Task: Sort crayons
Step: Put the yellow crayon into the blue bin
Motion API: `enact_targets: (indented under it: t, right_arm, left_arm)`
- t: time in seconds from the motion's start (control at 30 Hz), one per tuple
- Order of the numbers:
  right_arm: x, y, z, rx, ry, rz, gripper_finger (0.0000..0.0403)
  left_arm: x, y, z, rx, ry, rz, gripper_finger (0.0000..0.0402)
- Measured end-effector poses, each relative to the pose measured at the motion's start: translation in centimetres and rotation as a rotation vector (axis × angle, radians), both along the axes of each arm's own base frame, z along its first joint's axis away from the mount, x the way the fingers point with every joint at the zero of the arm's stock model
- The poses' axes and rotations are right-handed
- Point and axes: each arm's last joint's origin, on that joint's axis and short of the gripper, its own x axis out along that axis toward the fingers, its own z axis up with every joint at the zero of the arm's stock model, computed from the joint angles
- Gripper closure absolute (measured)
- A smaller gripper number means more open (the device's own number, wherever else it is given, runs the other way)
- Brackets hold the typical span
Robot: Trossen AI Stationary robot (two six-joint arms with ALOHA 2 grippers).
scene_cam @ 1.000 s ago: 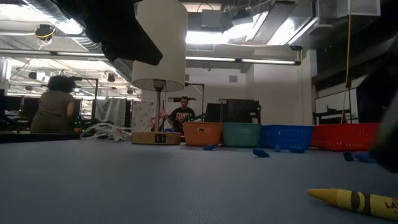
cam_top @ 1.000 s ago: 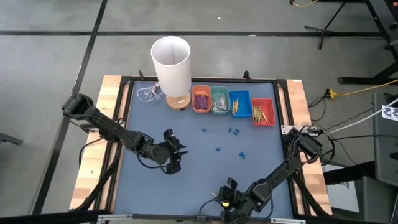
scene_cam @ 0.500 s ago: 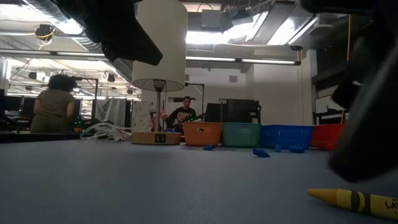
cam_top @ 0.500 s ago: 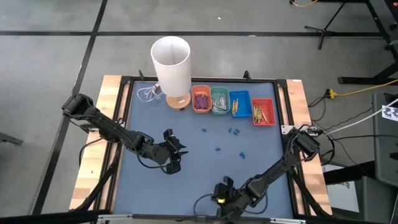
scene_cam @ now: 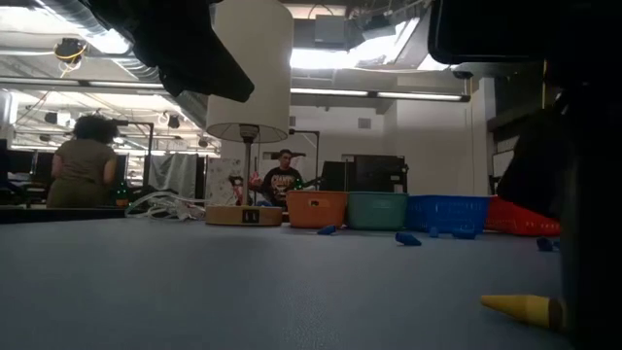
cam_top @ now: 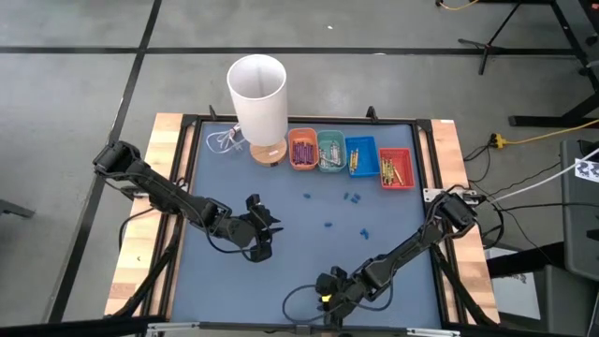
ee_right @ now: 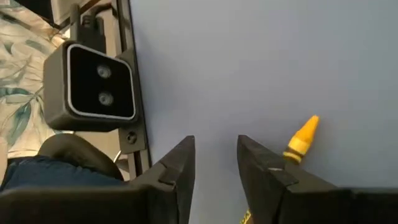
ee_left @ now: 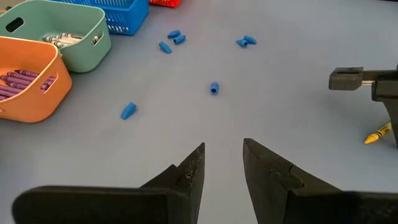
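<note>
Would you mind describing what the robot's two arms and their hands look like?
Both arms are dark, nearly black, built of slim jointed links with black cables looping alongside. The left hand and right hand each end in two flat, tapered dark fingers with angular inner faces. No markings are legible on either.

Along the far edge of the table [cam_top: 281, 281] I see a lamp [cam_top: 257, 94], then four trays in a row to its right. My left gripper [cam_top: 262, 234] hovers left of centre. My right gripper [cam_top: 328, 298] sits low at the near edge, just beside a loose crayon [ee_right: 301, 140]. Small scattered bits [cam_top: 352, 197] lie between the trays and the grippers.
</note>
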Motion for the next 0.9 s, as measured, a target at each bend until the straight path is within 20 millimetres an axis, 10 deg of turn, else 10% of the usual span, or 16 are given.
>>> enact_targets:
  t: [0.9]
  right_arm:
    - [-0.2,0.2,3.6,0.145,-0.049,0.104,0.0284]
  left_arm:
    - [0.0,0.0,0.0,0.001,0.001,0.000,0.0308]
